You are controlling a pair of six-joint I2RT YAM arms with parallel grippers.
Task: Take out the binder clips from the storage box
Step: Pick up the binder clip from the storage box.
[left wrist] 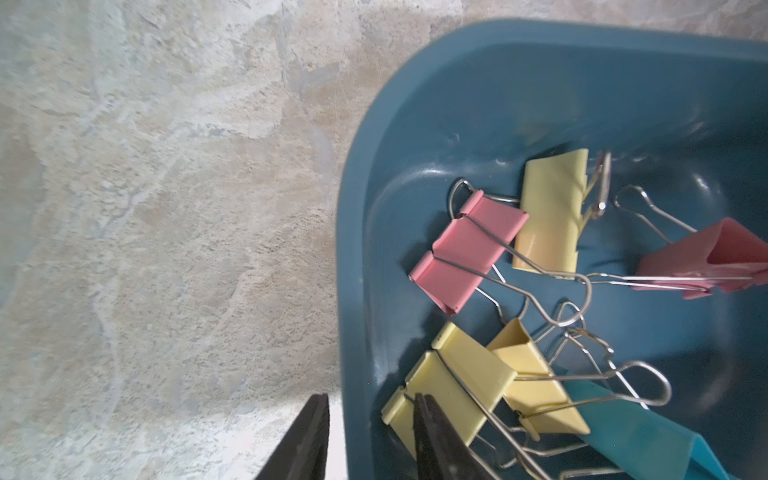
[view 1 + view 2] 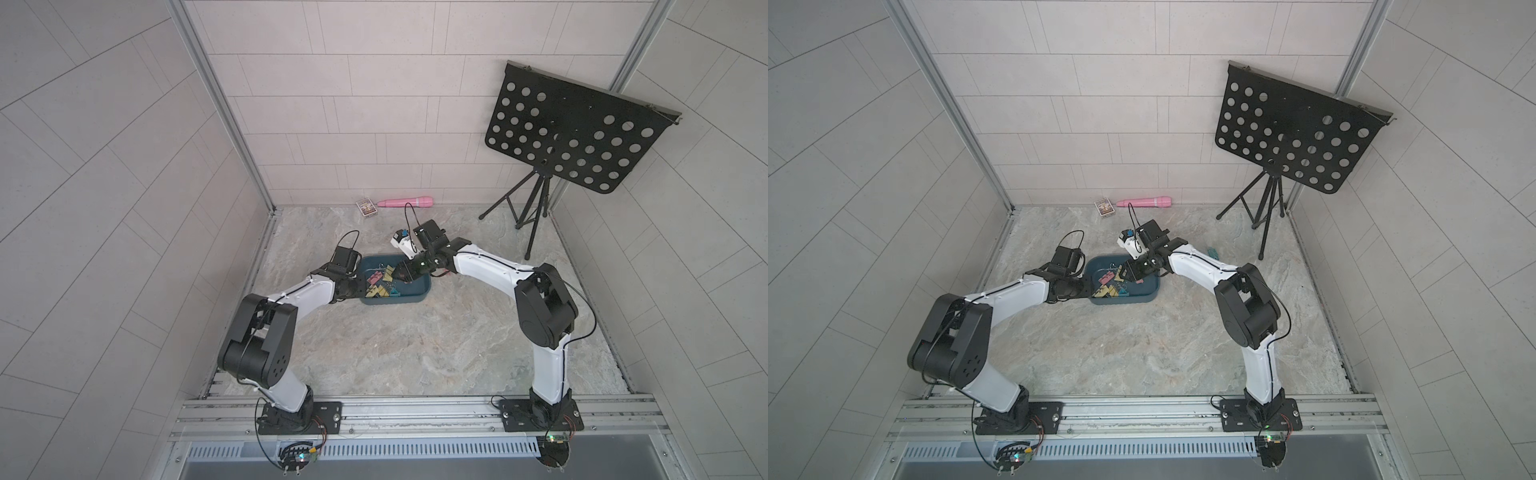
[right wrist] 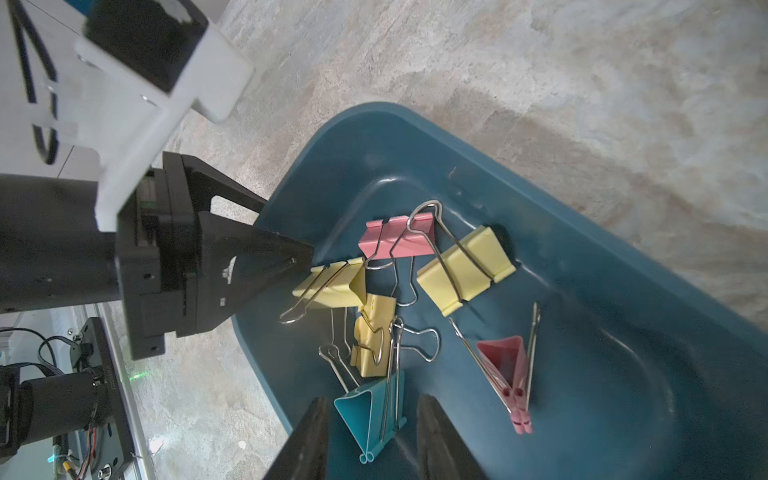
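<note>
Item: binder clips (image 3: pixel 465 270), pastel pink, yellow and teal, with silver wire handles.
Location: inside the storage box (image 2: pixel 417 287), heaped toward the end nearest the left arm. The box sits on the table (image 2: pixel 415 353) between the two arms.
Count in box: six made out in the wrist views, three yellow, two pink and one teal. Several handles are interlaced.
Removed so far: none for certain. In a top view a small teal item (image 2: pixel 1212 252) lies on the table just beside the right arm, too small to call a clip.
Left end effector (image 1: pixel 371 397): jaws part-way apart and astride the box wall. One finger is outside over the table, the other inside above a yellow clip (image 1: pixel 457 386). Whether it pinches the wall cannot be told.
Right end effector (image 3: pixel 372 398): inside the box, jaws moderately apart, with the teal clip (image 3: pixel 365 419) standing between them. Contact with the fingers is not discernible, so a hold cannot be confirmed.
Step in hand (judged): picking the teal clip.
Progress (judged): early, with nearly the whole lot still in the box.
Remaining: each clip still has to be lifted over the wall onto the table. The tangled handles may bring up two at once.
</note>
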